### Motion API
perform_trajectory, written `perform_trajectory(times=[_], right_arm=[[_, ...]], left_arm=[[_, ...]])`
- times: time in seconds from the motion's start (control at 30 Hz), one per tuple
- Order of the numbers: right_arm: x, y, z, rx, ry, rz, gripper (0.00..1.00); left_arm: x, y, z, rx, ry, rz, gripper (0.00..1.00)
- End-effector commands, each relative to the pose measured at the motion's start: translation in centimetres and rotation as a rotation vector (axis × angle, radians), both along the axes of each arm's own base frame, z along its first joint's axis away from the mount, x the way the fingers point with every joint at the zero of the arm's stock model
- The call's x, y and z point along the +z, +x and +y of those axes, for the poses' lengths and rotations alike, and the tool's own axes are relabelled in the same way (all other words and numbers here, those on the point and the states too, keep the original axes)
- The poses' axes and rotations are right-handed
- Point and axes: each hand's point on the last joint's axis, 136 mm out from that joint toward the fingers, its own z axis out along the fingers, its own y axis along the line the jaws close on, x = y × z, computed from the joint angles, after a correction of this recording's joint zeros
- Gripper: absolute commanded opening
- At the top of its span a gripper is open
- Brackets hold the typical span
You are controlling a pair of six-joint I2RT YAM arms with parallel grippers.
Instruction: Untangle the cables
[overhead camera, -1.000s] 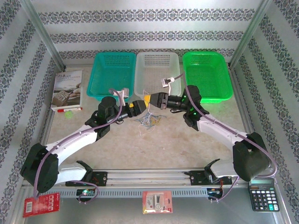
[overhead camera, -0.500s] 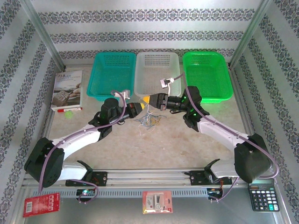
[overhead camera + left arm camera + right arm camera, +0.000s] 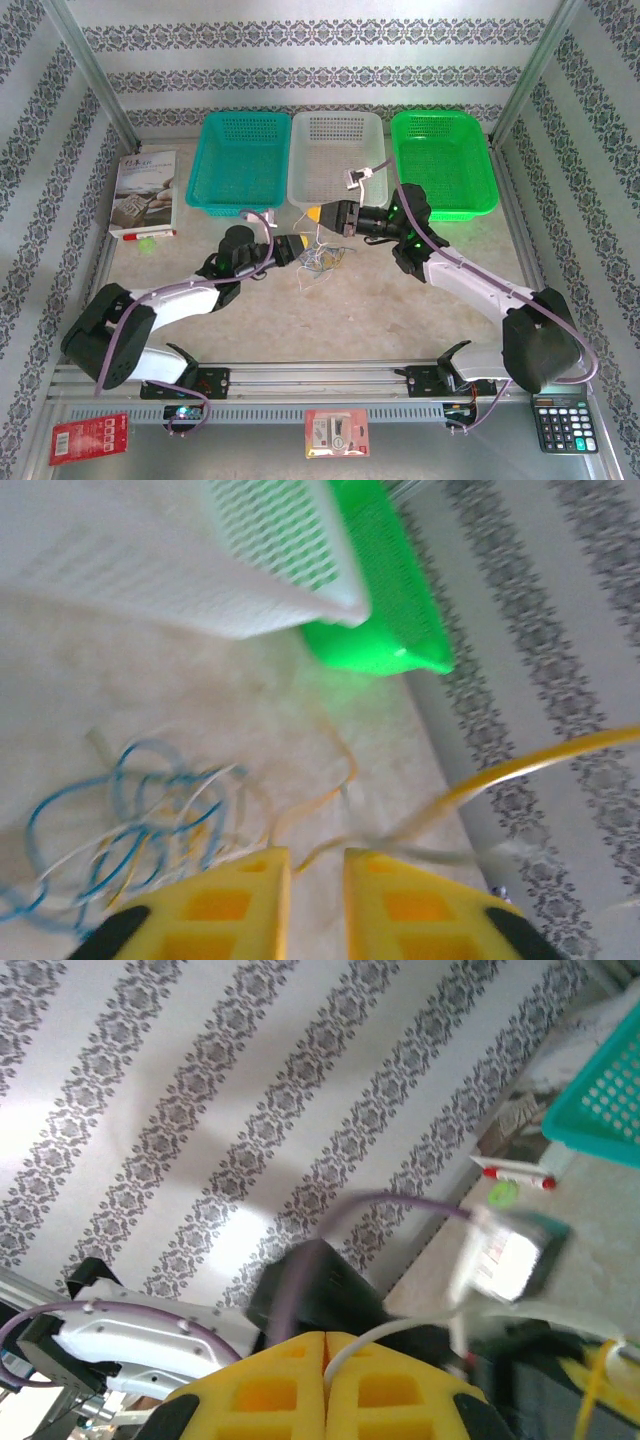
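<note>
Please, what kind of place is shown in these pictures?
Probably a robot test cell: left arm and right arm bolted to a rail, patterned walls enclosing the table, three plastic baskets.

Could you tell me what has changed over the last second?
The left gripper sank lower, its arm folding down toward the table. Its fingers now stand slightly apart. The right gripper held its place above the cable tangle, with its fingers shut on a whitish cable. The tangle lies where it was.
</note>
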Motion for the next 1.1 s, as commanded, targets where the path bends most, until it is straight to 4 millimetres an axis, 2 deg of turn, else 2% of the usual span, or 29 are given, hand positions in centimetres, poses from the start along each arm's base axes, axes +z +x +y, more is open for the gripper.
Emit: perform_trajectory(times=[0.0,0.2,0.33,0.6,0.8,0.9,1.07], right_arm=[[3.8,-0.4,-0.7,-0.010,0.073,-0.136,0.00],[2.1,-0.1,-0.8,-0.023,0.053,-0.108,0.00],[1.3,0.3,-1.1,-0.038,0.043,-0.097,0.00],[1.1,0.4,-1.3,-0.042,0.041,-0.092,0.00],[0.7,0.3,-1.0,-0.018,0.048,-0.079,0.00],[1.8,-0.4,-0.9,0.007,0.082,-0.105,0.00],[0.9,0.1,-0.8,-0.003,0.055,-0.074,0.00]], left_arm=[[-3.0,-0.5,0.7,0.009,0.028,0.074,0.25],[-3.4,-0.6,0.7,0.009,0.034,0.079,0.31],[-2.8,-0.8,1.0,0.014,0.041,0.074,0.36],[-1.3,-2.1,2.8,0.061,0.093,0.089,0.59],[2.5,-2.2,3.6,0.090,0.070,0.008,0.71],[4.8,-2.1,3.3,0.076,0.042,-0.039,0.74],[9.2,-1.7,2.2,0.038,-0.035,-0.129,0.78]])
